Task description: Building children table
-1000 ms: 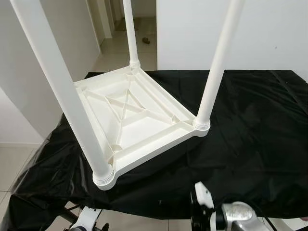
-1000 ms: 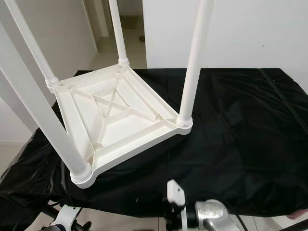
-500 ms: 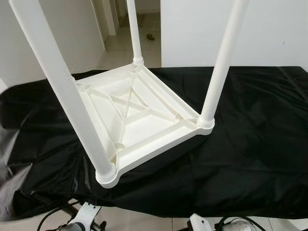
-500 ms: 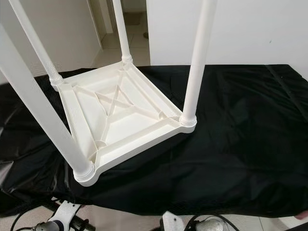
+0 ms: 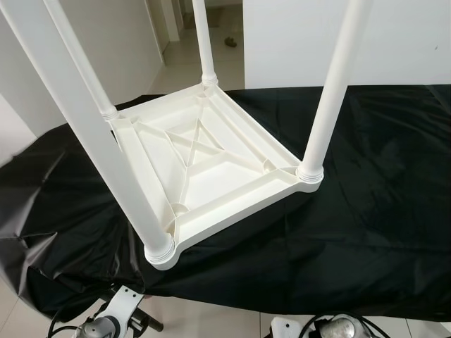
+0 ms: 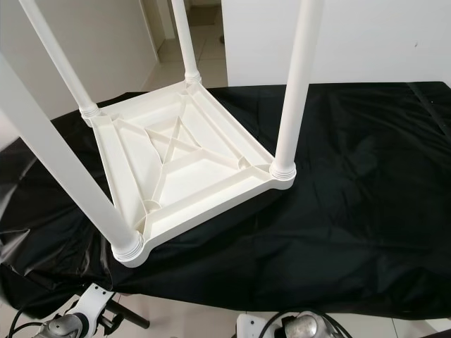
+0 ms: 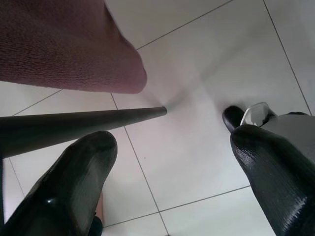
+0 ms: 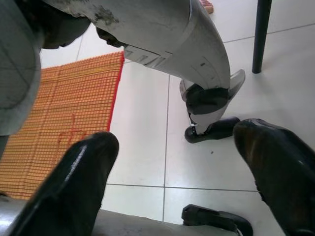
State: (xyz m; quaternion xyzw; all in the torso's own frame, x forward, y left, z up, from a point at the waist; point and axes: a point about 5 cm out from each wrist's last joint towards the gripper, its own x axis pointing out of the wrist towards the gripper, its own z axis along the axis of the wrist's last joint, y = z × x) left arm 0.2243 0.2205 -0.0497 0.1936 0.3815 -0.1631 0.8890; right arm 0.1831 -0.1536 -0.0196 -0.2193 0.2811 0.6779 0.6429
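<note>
— Where's the table now?

— Upside down on the black cloth (image 5: 366, 211), which covers a bigger surface. The white children's table (image 5: 204, 165) lies flat on its top, toward the robot's left side of the cloth, its ribbed underside facing up with an X-shaped brace in the middle.

— And the legs?

— All four stand upright in the corner sockets. The near left leg (image 5: 84, 134) rises closest to the robot, the near right leg (image 5: 331, 91) stands at the corner toward the middle of the cloth, and the far left leg (image 6: 60, 60) and the far right leg (image 5: 204, 39) sit at the back corners. Their upper ends run out of the picture.

— What are the arms doing?

— Both hang low, below the cloth's near edge, well apart from the table. The left gripper (image 7: 172, 182) points down at the tiled floor (image 7: 197, 73), its two black fingers (image 7: 74, 182) spread wide with nothing between them. A dark rod crosses just beside one finger, and a reddish-brown fabric sits above it.

— And the other?

— The right gripper (image 8: 177, 182) is the same — fingers wide apart, holding nothing. Past it I see pale tiles, an orange woven mat (image 8: 64, 113) and the robot's own grey leg and foot (image 8: 197, 64).
</note>
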